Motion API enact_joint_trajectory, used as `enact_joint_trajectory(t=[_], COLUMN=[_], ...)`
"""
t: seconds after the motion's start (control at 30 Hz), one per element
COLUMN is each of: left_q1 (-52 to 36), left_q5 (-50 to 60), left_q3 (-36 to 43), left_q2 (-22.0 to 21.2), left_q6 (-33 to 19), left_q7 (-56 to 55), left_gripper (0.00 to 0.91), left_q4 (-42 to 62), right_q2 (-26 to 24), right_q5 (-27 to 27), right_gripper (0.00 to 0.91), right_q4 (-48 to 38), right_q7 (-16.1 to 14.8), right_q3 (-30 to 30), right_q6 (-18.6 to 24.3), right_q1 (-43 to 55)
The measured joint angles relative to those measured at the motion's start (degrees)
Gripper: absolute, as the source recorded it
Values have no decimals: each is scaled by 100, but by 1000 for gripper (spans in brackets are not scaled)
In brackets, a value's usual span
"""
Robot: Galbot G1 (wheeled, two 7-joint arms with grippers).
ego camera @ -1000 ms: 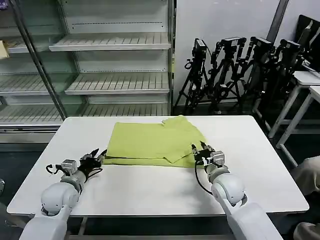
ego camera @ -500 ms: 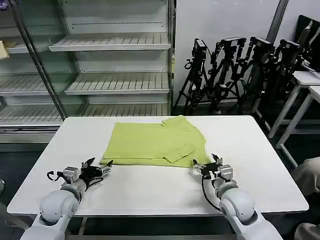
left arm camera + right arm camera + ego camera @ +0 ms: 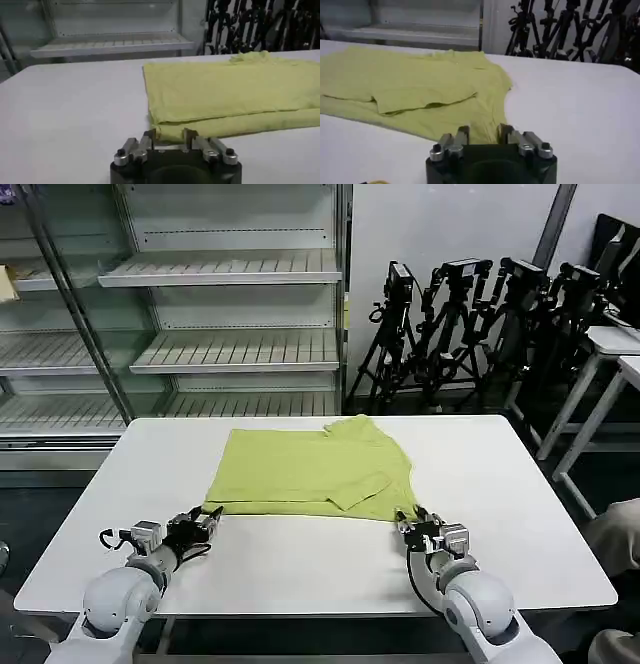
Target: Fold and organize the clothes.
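T-shirt [image 3: 305, 472]: lime yellow-green, partly folded, lying flat at the centre of the frame on the far half of the white table [image 3: 530, 514], one flap turned over toward its right side. Left gripper [image 3: 208, 515]: lower left of the frame, low on the tabletop, fingers closed on the shirt's near-left corner hem. Right gripper [image 3: 412, 521]: lower right of centre, fingers likewise closed at the near-right corner hem. Background: metal shelving [image 3: 200, 304] upper left; black tripods [image 3: 480, 324] upper right.
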Motion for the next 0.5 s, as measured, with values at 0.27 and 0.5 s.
enact_joint_trajectory(t=[0.27,0.5], left_q1=[140,574], left_q5=[68,178], left_q3=[-15,-148], left_q2=[-40,-110], left_q6=[10,16], left_q7=[19,-7], left_gripper=[10,20], left_q4=[-144,-563], right_q2=[-89,-191], right_q5=[6,-155], right_gripper=[0,0], right_q4=[204,729], right_q7=[-20,-67], right_q3=[108,332], right_q6=[-13,-29], right_q1=[-208,-749])
